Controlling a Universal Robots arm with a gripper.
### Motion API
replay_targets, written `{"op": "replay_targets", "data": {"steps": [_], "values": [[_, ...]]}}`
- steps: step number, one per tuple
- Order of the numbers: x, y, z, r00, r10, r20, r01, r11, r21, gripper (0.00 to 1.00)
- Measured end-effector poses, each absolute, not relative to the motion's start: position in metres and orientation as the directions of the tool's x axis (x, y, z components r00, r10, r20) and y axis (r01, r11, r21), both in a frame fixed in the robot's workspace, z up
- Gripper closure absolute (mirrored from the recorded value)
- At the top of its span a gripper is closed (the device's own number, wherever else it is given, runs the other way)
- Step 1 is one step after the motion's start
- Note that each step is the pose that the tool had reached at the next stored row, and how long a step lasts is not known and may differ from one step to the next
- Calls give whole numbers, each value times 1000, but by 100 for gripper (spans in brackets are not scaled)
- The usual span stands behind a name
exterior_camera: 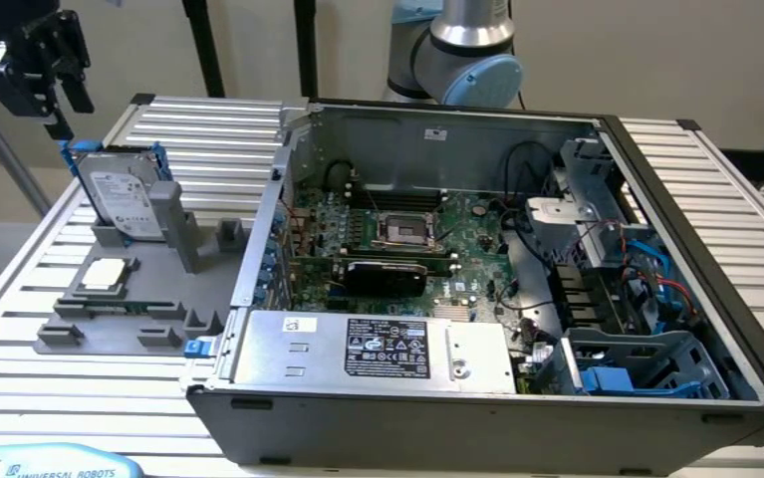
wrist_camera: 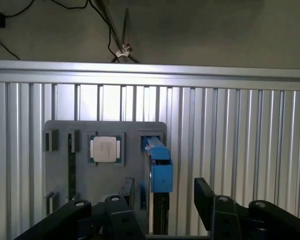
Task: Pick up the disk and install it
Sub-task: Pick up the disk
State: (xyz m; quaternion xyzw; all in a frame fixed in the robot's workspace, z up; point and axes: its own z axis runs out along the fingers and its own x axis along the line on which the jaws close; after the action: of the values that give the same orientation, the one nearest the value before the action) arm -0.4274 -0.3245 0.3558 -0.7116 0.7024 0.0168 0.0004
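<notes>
We see the gripper [exterior_camera: 66,115] hanging just above the disk [exterior_camera: 127,199], jaws spread wide and holding nothing. From the wrist view, the gripper [wrist_camera: 163,186] has one finger on either side of the disk's [wrist_camera: 160,172] blue-framed edge, with a gap on each side. The disk stands upright in a slot of the grey holder [exterior_camera: 155,299] on the desk [exterior_camera: 700,189], to the exterior view's left of the open computer case [exterior_camera: 488,418]. A small square chip [exterior_camera: 106,274] lies in the holder nearby.

The disk [exterior_camera: 127,199] has its lower edge hidden in the grey holder [exterior_camera: 175,234].
</notes>
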Motion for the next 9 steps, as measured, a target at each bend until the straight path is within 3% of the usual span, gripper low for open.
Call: {"op": "replay_targets", "data": {"steps": [9], "values": [[-427, -325, 342, 13, -1000, -24, -1000, -13, 23, 40]]}}
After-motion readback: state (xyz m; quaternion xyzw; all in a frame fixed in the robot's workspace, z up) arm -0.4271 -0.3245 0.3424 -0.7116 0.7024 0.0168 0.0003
